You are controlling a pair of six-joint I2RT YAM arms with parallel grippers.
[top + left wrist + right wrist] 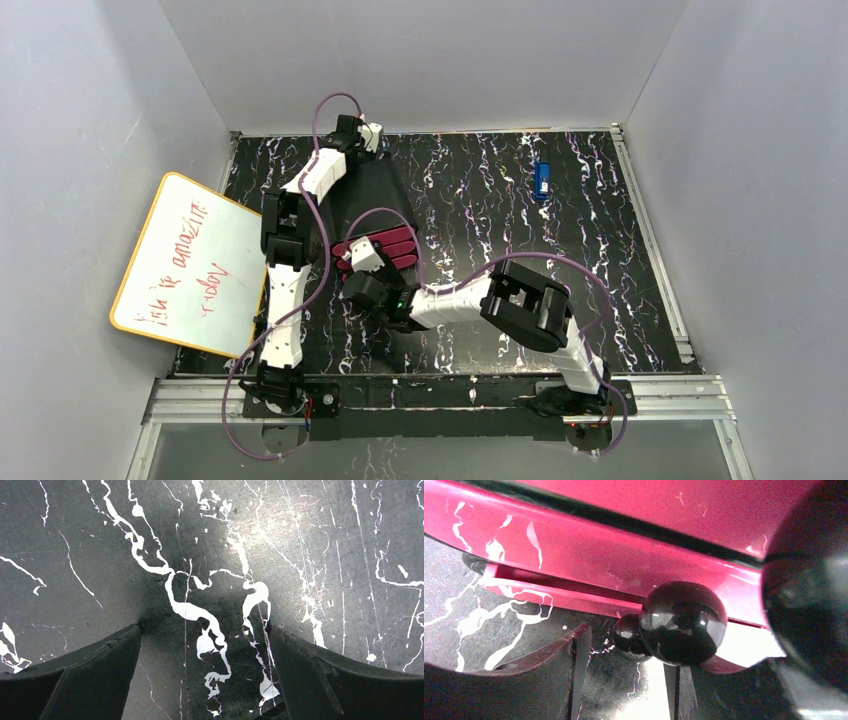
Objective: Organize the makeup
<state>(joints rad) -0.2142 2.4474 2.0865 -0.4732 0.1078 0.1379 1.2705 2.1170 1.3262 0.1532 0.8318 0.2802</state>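
Note:
None of the makeup shows in any view. My right gripper (352, 270) reaches left to the black box with pink drawers (385, 247). In the right wrist view the pink drawer fronts (589, 555) fill the top. A shiny black round knob (684, 622) sits just beyond my open right gripper (626, 650), close to the right finger (671, 690); the jaws are not closed on it. My left gripper (365, 130) is at the far left corner of the table. It is open and empty (205, 627) over bare marbled tabletop.
A small blue rectangular object (542, 178) lies at the far right of the black marbled table (600, 300). A white board with red writing (190, 265) leans at the left edge. Grey walls enclose the table on three sides.

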